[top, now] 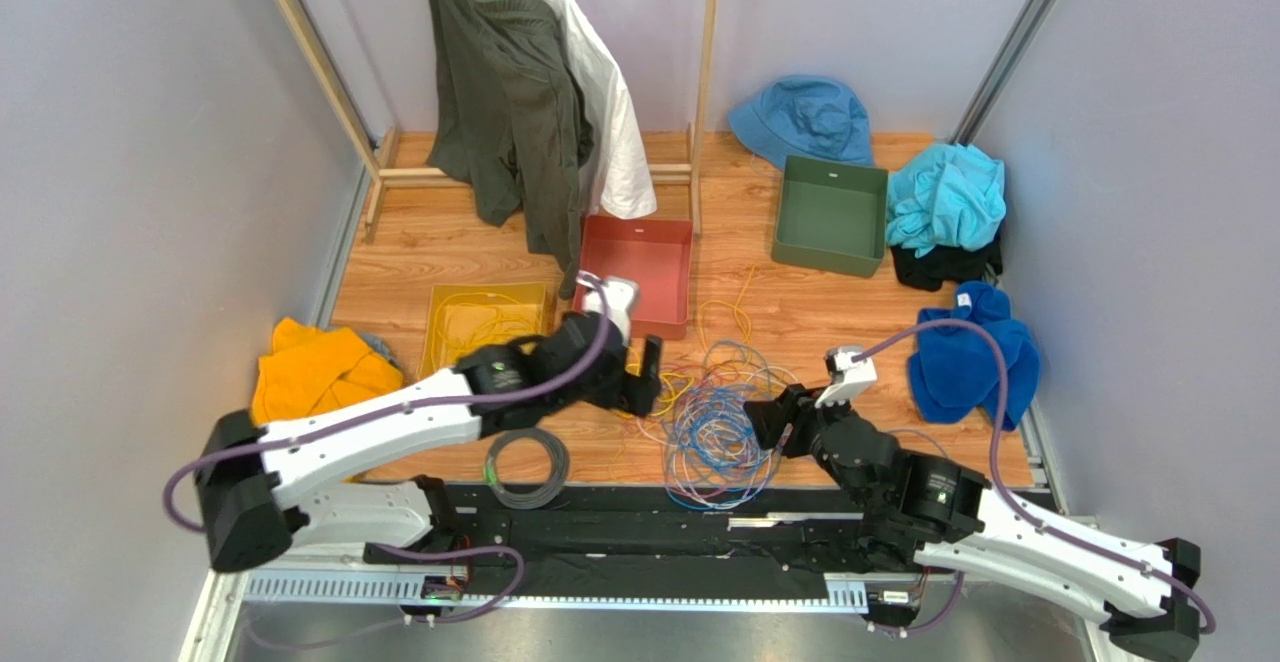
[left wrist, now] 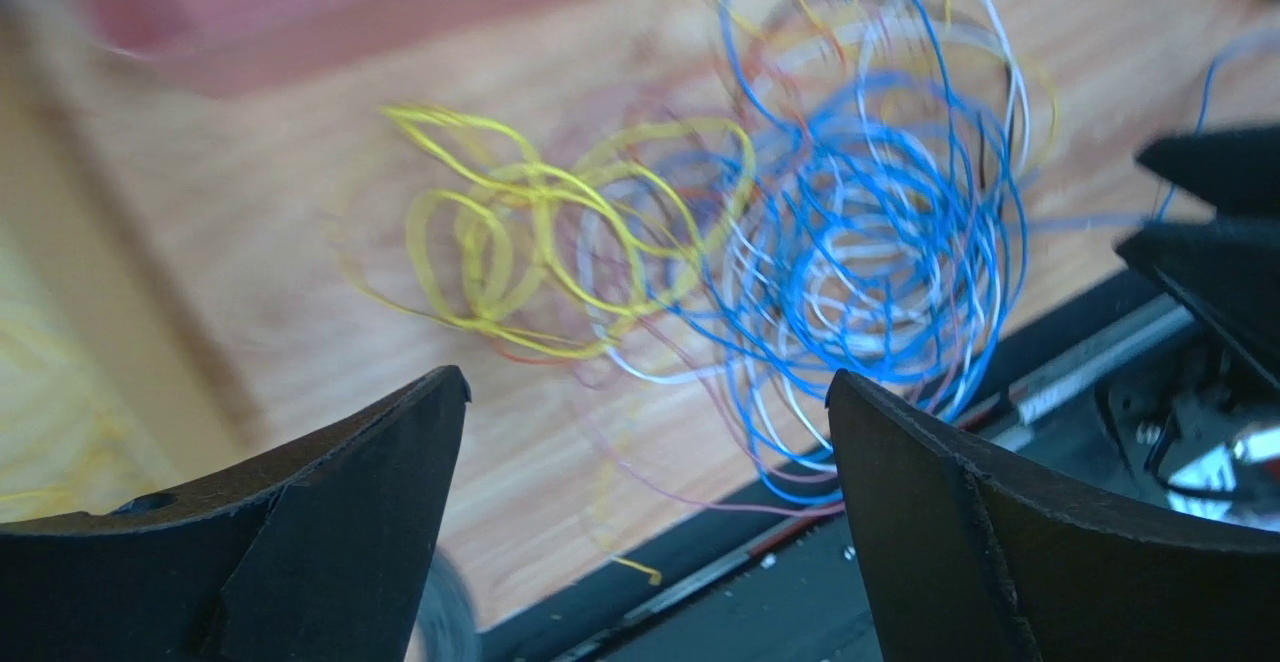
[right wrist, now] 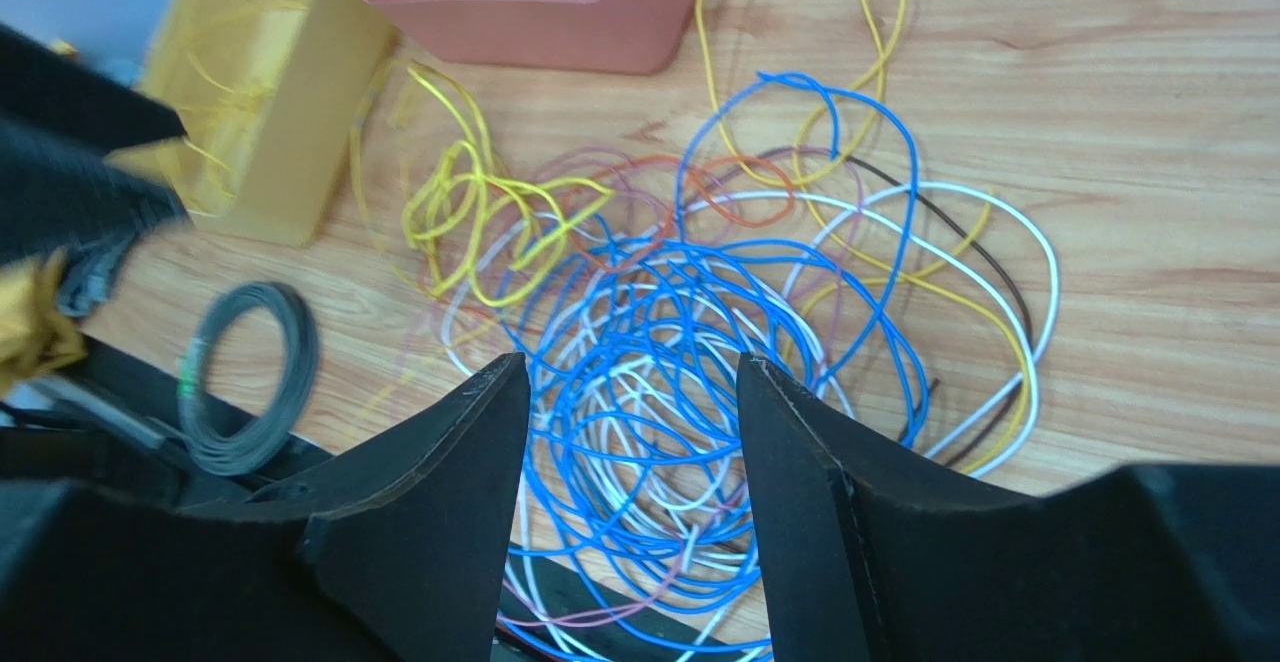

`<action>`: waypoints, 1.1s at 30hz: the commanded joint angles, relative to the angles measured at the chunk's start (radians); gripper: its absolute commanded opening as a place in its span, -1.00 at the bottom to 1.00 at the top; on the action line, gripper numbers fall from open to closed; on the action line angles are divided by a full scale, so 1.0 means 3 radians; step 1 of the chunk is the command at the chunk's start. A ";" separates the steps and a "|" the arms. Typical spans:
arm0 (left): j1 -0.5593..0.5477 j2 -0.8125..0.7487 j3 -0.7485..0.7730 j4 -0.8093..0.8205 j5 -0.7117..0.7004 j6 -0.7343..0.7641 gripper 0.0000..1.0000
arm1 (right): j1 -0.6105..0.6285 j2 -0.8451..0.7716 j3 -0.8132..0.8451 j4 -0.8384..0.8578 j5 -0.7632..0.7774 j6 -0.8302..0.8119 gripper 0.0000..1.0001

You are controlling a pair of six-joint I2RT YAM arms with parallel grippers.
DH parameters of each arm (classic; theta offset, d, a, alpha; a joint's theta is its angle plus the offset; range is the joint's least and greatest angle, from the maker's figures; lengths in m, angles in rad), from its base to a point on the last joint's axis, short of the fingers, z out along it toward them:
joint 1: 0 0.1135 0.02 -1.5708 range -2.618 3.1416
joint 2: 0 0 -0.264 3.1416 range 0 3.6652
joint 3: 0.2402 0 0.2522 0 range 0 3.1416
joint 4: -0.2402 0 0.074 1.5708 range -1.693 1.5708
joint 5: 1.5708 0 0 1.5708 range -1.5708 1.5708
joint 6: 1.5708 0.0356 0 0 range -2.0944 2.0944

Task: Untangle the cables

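Observation:
The cables [top: 706, 430] lie in a loose heap on the wooden table near its front edge. Blue and white loops [right wrist: 646, 317] form its core, yellow loops [right wrist: 469, 212] spread to the left, and purple-grey and dark strands run through it. My left gripper [top: 649, 370] hovers at the heap's left side, jaws wide apart and empty; the left wrist view shows yellow loops [left wrist: 519, 182] and blue loops [left wrist: 864, 265] beyond the left gripper [left wrist: 645, 379]. My right gripper [top: 762, 422] is at the heap's right edge. In its wrist view the right gripper [right wrist: 633, 362] is open above the blue loops, clamping nothing.
A coiled grey-black ring [top: 526, 467] with a green tag lies left of the heap. Behind are a yellow tray [top: 451, 302] with yellow wire, a red tray [top: 639, 265] and a green bin [top: 830, 212]. An orange cloth [top: 316, 370] lies left, blue cloth [top: 977, 362] right, and hanging clothes [top: 526, 77] at the back.

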 commanded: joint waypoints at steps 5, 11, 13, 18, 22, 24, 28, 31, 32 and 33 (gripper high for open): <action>-0.0539 0.0299 -0.0403 0.0750 -0.0186 -0.0533 0.98 | 0.0007 0.1024 0.0327 -0.0111 -0.0204 0.0078 0.08; -0.0616 -0.0237 -0.0899 0.0878 -0.0247 -0.0763 0.94 | 0.0048 0.1761 0.0425 0.0170 -0.0500 -0.0029 -0.13; -0.0616 -0.0375 -0.0971 0.0817 -0.0293 -0.0809 0.93 | 0.0058 0.1925 0.0440 0.0334 -0.0572 -0.0055 -0.14; -0.0616 -0.0555 -0.1181 0.0806 -0.0319 -0.0876 0.93 | 0.0186 0.2176 0.0512 0.0574 -0.0705 -0.0187 -0.03; -0.0617 -0.0616 -0.1268 0.0842 -0.0314 -0.0896 0.94 | 0.0365 0.2252 0.0548 0.0661 -0.0619 -0.0223 0.04; -0.0611 -0.0622 -0.1289 0.0847 -0.0303 -0.0896 0.93 | 0.0370 0.2390 0.0573 0.0672 -0.0639 -0.0229 0.03; -0.0611 -0.0622 -0.1330 0.0852 -0.0283 -0.0917 0.93 | 0.0370 0.2697 0.0665 0.0610 -0.0613 -0.0213 -0.22; -0.0611 -0.0642 -0.1355 0.0842 -0.0278 -0.0932 0.93 | 0.0370 0.2810 0.0701 0.0564 -0.0563 -0.0163 -0.55; -0.0611 -0.0652 -0.1365 0.0842 -0.0283 -0.0942 0.93 | 0.0370 0.2805 0.0726 0.0539 -0.0527 -0.0147 -0.64; -0.0616 -0.0673 -0.1371 0.0842 -0.0283 -0.0942 0.94 | 0.0370 0.2775 0.0752 0.0422 -0.0476 -0.0122 -0.90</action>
